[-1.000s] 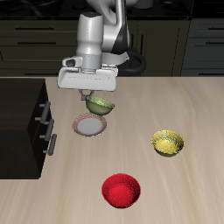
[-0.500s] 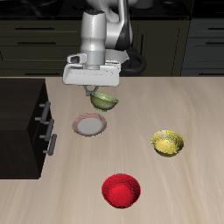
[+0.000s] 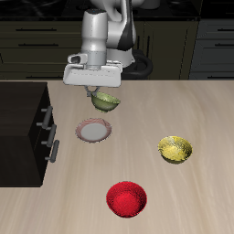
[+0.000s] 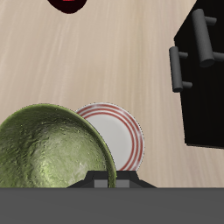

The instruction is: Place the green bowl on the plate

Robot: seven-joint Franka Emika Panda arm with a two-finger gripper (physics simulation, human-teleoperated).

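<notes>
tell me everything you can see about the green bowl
The green bowl is small, round and olive, with a pale speckled, glossy inside. It hangs tilted in the air, held at its rim by the gripper, above the table and clear of it. The plate lies below it, slightly nearer the front edge, partly hidden by the bowl in the wrist view.

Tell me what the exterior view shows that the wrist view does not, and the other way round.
Only the exterior view shows the yellow bowl and the robot arm. Only the wrist view shows the green bowl's speckled inside from close up and how it overlaps the plate beneath. Both show the green bowl, the plate, the red bowl and the black cabinet with its handles.
</notes>
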